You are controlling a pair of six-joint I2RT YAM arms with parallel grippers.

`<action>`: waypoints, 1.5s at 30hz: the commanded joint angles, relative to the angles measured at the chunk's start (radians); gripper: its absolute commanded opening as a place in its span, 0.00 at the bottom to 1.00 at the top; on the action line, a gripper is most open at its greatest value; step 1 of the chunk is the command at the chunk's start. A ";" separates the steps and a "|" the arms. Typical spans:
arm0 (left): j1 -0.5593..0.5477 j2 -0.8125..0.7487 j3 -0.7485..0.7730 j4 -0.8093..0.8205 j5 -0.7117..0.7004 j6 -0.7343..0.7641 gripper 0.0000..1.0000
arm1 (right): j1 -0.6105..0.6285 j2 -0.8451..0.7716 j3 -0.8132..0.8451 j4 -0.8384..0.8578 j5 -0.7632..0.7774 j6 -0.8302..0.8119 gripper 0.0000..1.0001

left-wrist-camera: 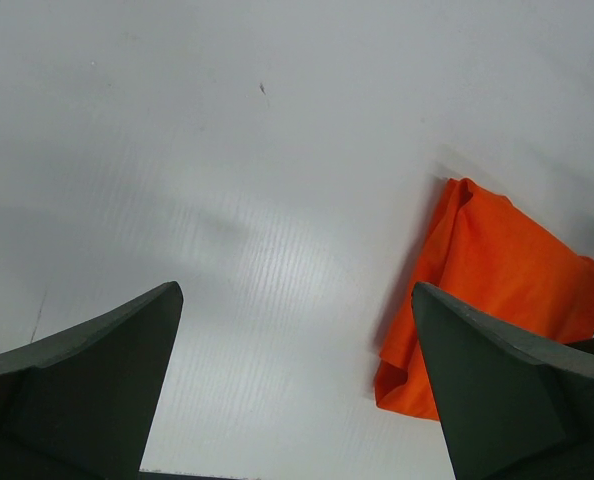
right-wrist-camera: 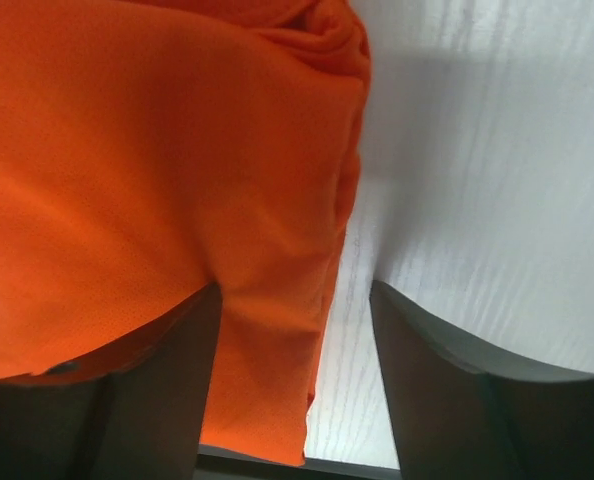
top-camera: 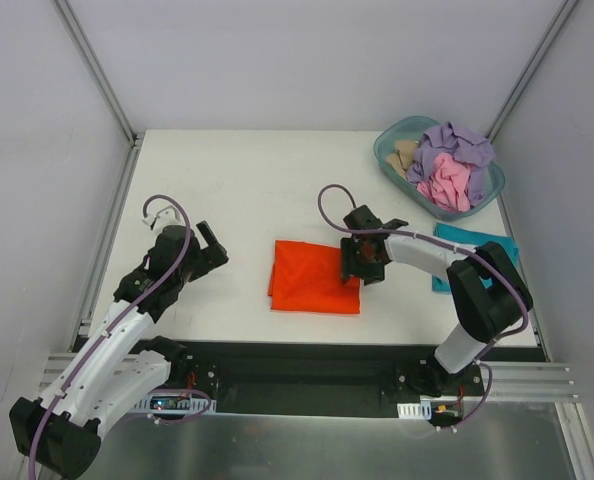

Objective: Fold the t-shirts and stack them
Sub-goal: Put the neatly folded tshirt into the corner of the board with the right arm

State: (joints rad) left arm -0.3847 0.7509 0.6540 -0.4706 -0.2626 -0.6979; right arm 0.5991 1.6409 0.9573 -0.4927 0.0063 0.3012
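Straddling the orange t-shirt (right-wrist-camera: pixel 127 180) edge, the right fingers (right-wrist-camera: pixel 457 400) stand apart.

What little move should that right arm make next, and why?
Probably shut the right gripper on the right edge of the orange shirt. That edge lies between its open fingers, the shirt looks folded, and a folded teal shirt lies just to the right, seemingly the stack.

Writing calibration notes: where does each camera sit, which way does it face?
Top external: overhead from the near side, looking down on the table; left arm and right arm show.
Left wrist: raised, facing the table, orange shirt at right; own jaws apart.
Right wrist: close over that shirt's edge; own jaws apart.
Shared: all three see the orange shirt.
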 commanded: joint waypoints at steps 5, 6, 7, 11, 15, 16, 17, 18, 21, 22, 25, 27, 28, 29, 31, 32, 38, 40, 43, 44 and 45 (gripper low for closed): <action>0.003 0.004 -0.007 -0.005 -0.018 0.005 0.99 | 0.085 0.103 0.101 -0.050 0.101 0.047 0.50; 0.003 0.005 -0.008 -0.005 -0.017 0.003 0.99 | 0.090 0.108 0.103 -0.049 0.101 0.046 0.47; 0.003 0.008 -0.008 -0.005 -0.018 0.003 0.99 | 0.097 0.115 0.103 -0.044 0.098 0.052 0.44; 0.003 0.010 -0.013 -0.005 -0.021 0.001 0.99 | 0.102 0.137 0.090 -0.001 0.080 0.064 0.29; 0.004 0.004 -0.017 -0.005 -0.023 0.000 0.99 | 0.103 0.114 0.074 0.014 0.115 0.055 0.07; 0.003 0.002 -0.019 -0.005 -0.026 0.000 0.99 | 0.106 0.103 0.090 -0.006 0.173 0.049 0.03; 0.003 0.002 -0.020 -0.005 -0.032 -0.002 0.99 | 0.107 0.091 0.104 -0.068 0.214 0.032 0.01; 0.003 0.001 -0.024 -0.005 -0.043 -0.002 0.99 | 0.108 0.070 0.118 -0.105 0.257 0.026 0.01; 0.004 0.008 -0.031 -0.005 -0.061 -0.011 0.99 | 0.111 0.018 0.162 -0.237 0.411 -0.037 0.01; 0.003 0.011 -0.033 -0.007 -0.064 -0.015 0.99 | 0.110 0.007 0.169 -0.260 0.481 -0.054 0.01; 0.004 0.033 -0.034 -0.005 -0.089 -0.031 0.99 | 0.110 -0.035 0.192 -0.381 0.630 -0.097 0.01; 0.003 0.053 -0.024 -0.007 -0.090 -0.035 0.99 | 0.105 -0.044 0.218 -0.431 0.694 -0.137 0.01; 0.004 0.060 -0.021 -0.005 -0.084 -0.040 0.99 | 0.103 -0.052 0.224 -0.466 0.746 -0.160 0.01; 0.004 0.067 -0.014 -0.005 -0.081 -0.041 0.99 | 0.103 -0.056 0.225 -0.478 0.770 -0.178 0.01; 0.003 0.088 0.006 -0.005 -0.089 -0.040 0.99 | 0.093 -0.064 0.228 -0.515 0.846 -0.218 0.01; 0.004 0.094 0.019 -0.005 -0.090 -0.040 0.99 | 0.087 -0.064 0.231 -0.529 0.874 -0.221 0.01; 0.004 0.126 0.065 -0.005 -0.107 -0.028 0.99 | -0.016 -0.084 0.253 -0.624 0.971 -0.220 0.01; 0.004 0.137 0.084 -0.005 -0.116 -0.015 1.00 | -0.051 -0.122 0.251 -0.621 1.007 -0.241 0.01; 0.004 0.146 0.105 -0.005 -0.128 -0.003 0.99 | -0.087 -0.185 0.244 -0.568 1.034 -0.330 0.01; 0.004 0.149 0.114 -0.005 -0.132 0.000 0.99 | -0.094 -0.203 0.235 -0.545 1.028 -0.393 0.01; 0.004 0.156 0.119 -0.005 -0.133 0.001 0.99 | -0.111 -0.232 0.230 -0.523 1.022 -0.421 0.01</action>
State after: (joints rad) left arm -0.3847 0.8932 0.7181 -0.4763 -0.3519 -0.7185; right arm 0.5194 1.5337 1.1728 -1.0386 0.9421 0.0326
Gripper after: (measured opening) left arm 0.993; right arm 0.043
